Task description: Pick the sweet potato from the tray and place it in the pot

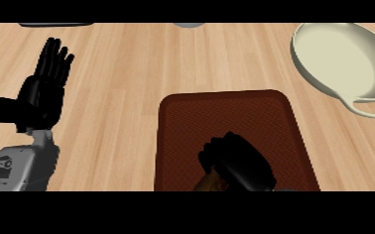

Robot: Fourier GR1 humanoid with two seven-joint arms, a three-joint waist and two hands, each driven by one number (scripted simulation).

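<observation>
A dark red-brown tray (pixel 219 114) lies on the wooden counter at the lower middle. My right hand (pixel 238 161) is over the tray's near end, fingers curled round an orange-brown sweet potato (pixel 212 182), of which only a small part shows under the hand. A cream pot (pixel 333 54) with a side handle stands at the upper right, apart from the tray. My left hand (pixel 45 87) rests open at the left edge, fingers up.
A dark flat object (pixel 55 24) and a grey round object (pixel 189 25) peek in at the counter's far edge. Bare wood (pixel 147 64) lies between the tray, the pot and the left hand.
</observation>
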